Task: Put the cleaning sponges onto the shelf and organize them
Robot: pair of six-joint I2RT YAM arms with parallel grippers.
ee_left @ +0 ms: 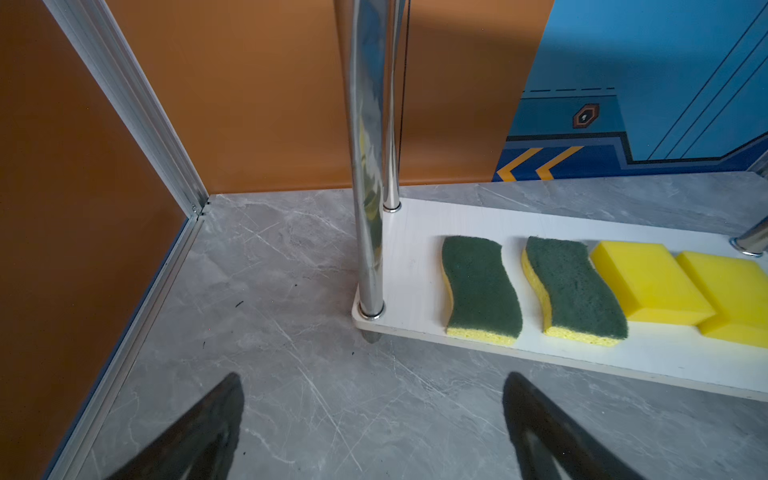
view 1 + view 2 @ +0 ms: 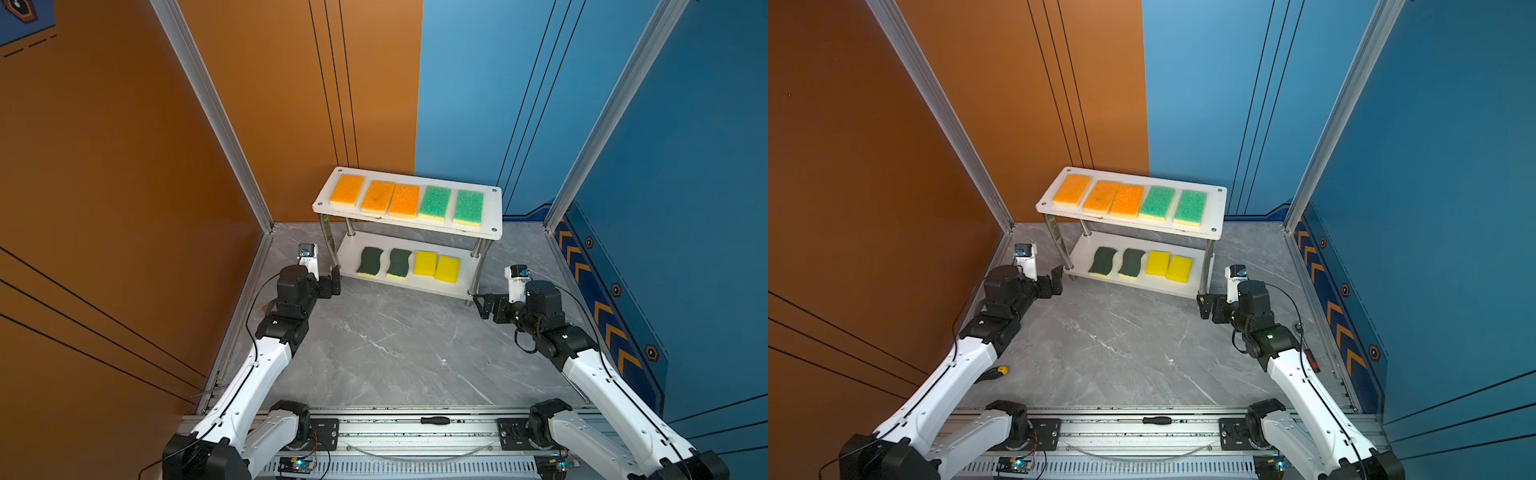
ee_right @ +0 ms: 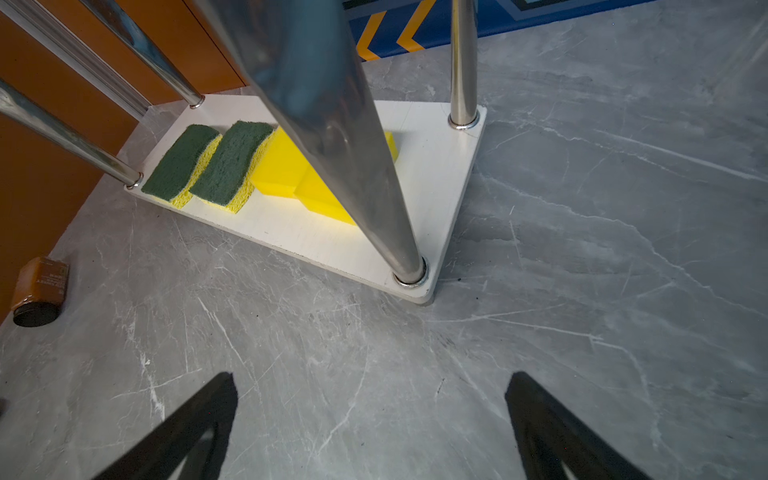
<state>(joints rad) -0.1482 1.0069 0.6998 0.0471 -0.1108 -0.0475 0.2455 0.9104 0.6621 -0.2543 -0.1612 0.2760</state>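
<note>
All 9 cleaning sponges (image 2: 347, 191) sit on the shelf (image 2: 492, 208): 5 up top, 4 below. The left gripper (image 1: 372, 378) & right gripper (image 3: 372, 376) are spread wide, empty, by its front corners. Imo back straight out, don't clip the posts (image 2: 478, 266).

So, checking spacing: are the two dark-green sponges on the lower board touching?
Apart. Left wrist view: white board shows between the end dark-green sponge and its dark-green neighbour.

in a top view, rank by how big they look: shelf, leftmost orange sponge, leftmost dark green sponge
1. shelf
2. leftmost orange sponge
3. leftmost dark green sponge: smaller-looking, but sits lower, farther from camera, so unsure
</note>
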